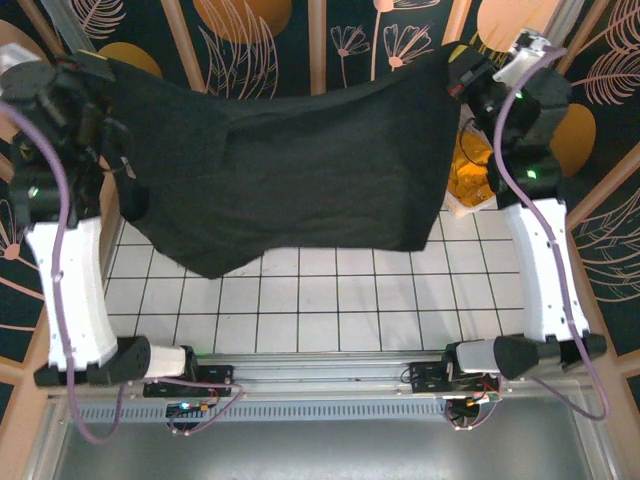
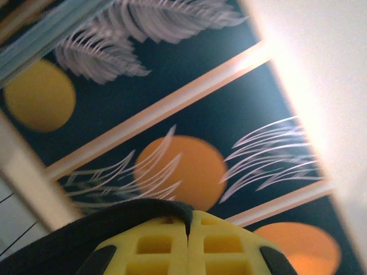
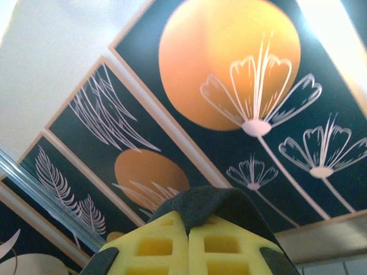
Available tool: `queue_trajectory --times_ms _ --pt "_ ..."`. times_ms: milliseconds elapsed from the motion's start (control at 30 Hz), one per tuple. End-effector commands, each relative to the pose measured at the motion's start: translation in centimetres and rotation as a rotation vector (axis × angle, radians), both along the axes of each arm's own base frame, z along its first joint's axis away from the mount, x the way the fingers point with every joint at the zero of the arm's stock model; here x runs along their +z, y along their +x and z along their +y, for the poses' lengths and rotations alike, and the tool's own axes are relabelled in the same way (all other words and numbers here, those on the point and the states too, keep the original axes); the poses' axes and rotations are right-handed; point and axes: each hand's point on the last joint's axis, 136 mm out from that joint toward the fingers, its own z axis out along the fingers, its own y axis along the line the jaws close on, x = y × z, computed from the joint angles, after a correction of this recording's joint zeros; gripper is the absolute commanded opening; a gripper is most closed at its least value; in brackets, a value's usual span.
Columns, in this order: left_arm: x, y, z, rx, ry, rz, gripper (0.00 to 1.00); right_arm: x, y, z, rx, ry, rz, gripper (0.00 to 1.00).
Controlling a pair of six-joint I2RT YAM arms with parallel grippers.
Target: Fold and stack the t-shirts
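Found black t-shirt [image 1: 300,170] spread in the air between both grippers, sagging in the middle, lower hem hanging above white tiled worktop [image 1: 330,300]. Noted left gripper [image 1: 100,70] clenched on one upper corner, right gripper [image 1: 462,72] clenched on the opposite one. Seen in both wrist views: yellow fingers [image 2: 155,246] pressed together, black cloth pinched between. Spotted orange-yellow cloth [image 1: 472,165] bunched below right gripper, well apart from left gripper.

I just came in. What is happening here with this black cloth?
The two arms hold one black shirt stretched between them in the air above the table. The left end effector and the right end effector are each shut on an edge of it. Nothing is folded yet. Some orange cloth lies at the far right.
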Motion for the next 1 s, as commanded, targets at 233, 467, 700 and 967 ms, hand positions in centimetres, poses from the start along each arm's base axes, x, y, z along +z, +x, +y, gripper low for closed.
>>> queue_trajectory --times_ms 233,467,700,967 --pt "-6.3 12.3 3.2 -0.141 0.006 0.155 0.00 -5.5 11.3 3.9 0.152 0.057 0.137 0.00" --pt "1.9 8.4 5.3 -0.093 0.034 -0.051 0.00 -0.3 11.9 3.1 0.114 0.043 0.052 0.00" --pt "1.0 -2.6 5.2 0.070 0.037 -0.092 0.00 -3.7 6.6 0.9 0.025 0.023 0.124 0.00" --pt "-22.8 -6.8 3.7 0.048 -0.115 0.383 0.35 -26.7 -0.5 0.3 0.004 0.042 0.630 0.28"
